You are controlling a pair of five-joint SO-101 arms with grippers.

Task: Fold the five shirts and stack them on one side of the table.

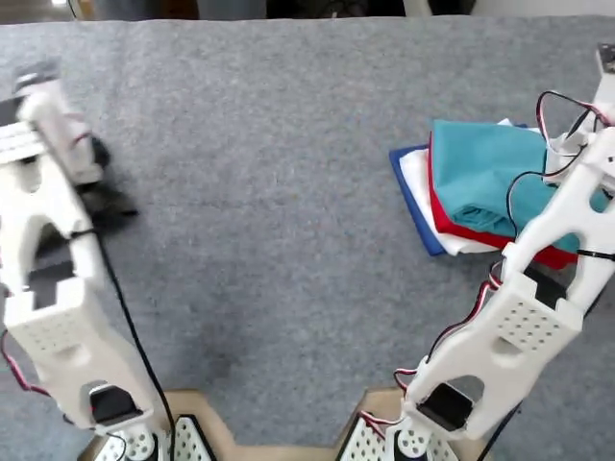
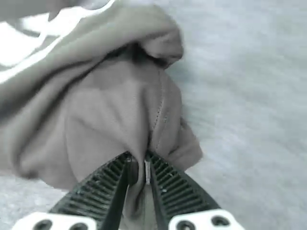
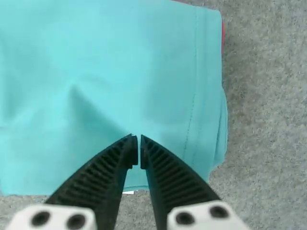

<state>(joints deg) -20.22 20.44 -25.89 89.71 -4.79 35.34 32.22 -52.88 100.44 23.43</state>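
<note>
Grey felt mat (image 1: 288,173); tan board (image 1: 213,415) at near edge.

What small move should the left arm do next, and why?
Probably pull the crumpled shirt toward the middle of the table to spread it: the left pincer is shut on a bunched fold, and folded shirts already lie stacked at the other side.
</note>
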